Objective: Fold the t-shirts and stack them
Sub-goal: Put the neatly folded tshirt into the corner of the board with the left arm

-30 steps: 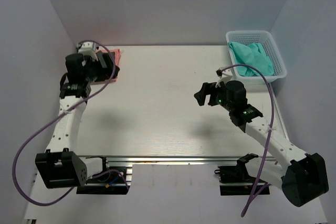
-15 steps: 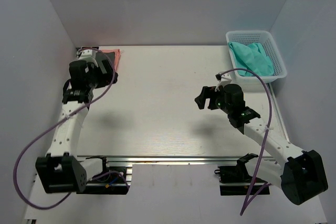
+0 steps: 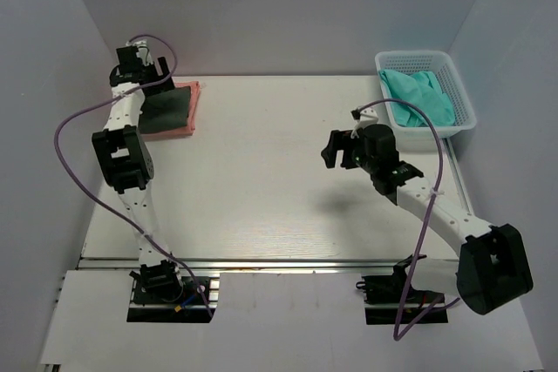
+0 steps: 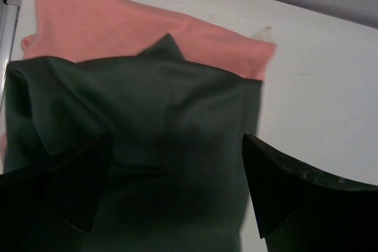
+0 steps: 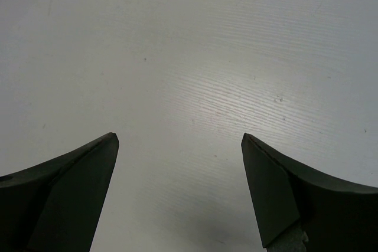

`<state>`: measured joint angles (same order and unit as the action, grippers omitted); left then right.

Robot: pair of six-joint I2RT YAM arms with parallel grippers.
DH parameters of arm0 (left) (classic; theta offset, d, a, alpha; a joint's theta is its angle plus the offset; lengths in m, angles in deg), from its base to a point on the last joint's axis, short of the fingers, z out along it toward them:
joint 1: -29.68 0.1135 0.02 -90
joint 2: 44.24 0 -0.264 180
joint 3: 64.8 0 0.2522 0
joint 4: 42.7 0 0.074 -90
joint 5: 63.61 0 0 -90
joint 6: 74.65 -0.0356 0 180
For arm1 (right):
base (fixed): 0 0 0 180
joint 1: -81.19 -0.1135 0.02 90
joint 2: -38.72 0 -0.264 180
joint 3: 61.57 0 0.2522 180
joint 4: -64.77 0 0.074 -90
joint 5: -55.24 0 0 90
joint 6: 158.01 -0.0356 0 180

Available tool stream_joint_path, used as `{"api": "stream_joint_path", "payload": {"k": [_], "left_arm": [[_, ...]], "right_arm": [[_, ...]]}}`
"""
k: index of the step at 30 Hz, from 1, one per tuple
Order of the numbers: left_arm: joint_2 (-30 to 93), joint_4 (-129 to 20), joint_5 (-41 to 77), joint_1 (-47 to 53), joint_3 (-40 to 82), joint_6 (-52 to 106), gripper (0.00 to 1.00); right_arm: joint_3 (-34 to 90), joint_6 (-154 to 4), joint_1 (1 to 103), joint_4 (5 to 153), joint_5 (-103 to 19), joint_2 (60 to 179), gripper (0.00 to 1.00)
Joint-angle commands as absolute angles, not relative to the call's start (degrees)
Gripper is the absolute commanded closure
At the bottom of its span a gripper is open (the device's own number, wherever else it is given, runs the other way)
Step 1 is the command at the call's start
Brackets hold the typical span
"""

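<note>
A dark grey t-shirt [image 4: 153, 163] is lying folded at the table's [image 3: 279, 172] far left corner. It is sitting on top of a pink t-shirt [image 4: 118, 28], which is also folded flat. The pink one is peeking out along the grey one's far edge and along the side facing the table's middle. A small point of grey cloth is sticking up at the grey shirt's far edge.

The left gripper [image 4: 177, 140] is hanging over that pile at the table's far left corner, with its arm reaching along the table's left side. Its fingers are standing wide apart and are clamping nothing. The grey shirt is showing between them from the wrist view. Whether the fingertips are touching the cloth cannot be told.

The right gripper [image 5: 180, 137] is hovering over bare wood right of the table's centre and is pointing towards the table's left side. Its fingers are likewise spread wide with nothing between them, and only plain tabletop is showing below.

At the table's far right corner a white basket [image 3: 462, 102] is sitting with teal t-shirts [image 3: 420, 98] crumpled inside it. How many there are cannot be told. A purple cable [image 3: 78, 145] is looping out past the table's left edge beside the left arm.
</note>
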<state>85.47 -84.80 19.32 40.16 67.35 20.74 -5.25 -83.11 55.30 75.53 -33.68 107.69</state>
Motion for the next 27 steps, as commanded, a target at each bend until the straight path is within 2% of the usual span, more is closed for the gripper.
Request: {"api": "stream_joint_path", "payload": {"k": [1, 7, 15, 21, 27], "left_arm": [[88.0, -89.2, 14.7, 44.6, 76.5, 20.2, 0.0], [94.8, -84.2, 8.0, 48.1, 79.2, 20.2, 0.0], [100.2, -83.5, 6.1, 51.6, 80.3, 21.3, 0.0], [100.2, -80.6, 2.8, 51.7, 83.8, 22.9, 0.0], [92.9, -75.5, 9.5, 51.1, 82.4, 27.2, 0.0]], "right_arm": [[-0.3, -81.6, 55.5, 75.2, -31.7, 110.6, 0.1], [5.1, -81.6, 55.4, 76.8, -31.7, 116.4, 0.1], [10.2, -82.2, 55.4, 79.9, -34.1, 122.2, 0.1], [10.2, -81.7, 55.4, 79.1, -37.1, 121.3, 0.1], [6.6, -81.6, 55.3, 75.1, -41.4, 117.7, 0.1]]}}
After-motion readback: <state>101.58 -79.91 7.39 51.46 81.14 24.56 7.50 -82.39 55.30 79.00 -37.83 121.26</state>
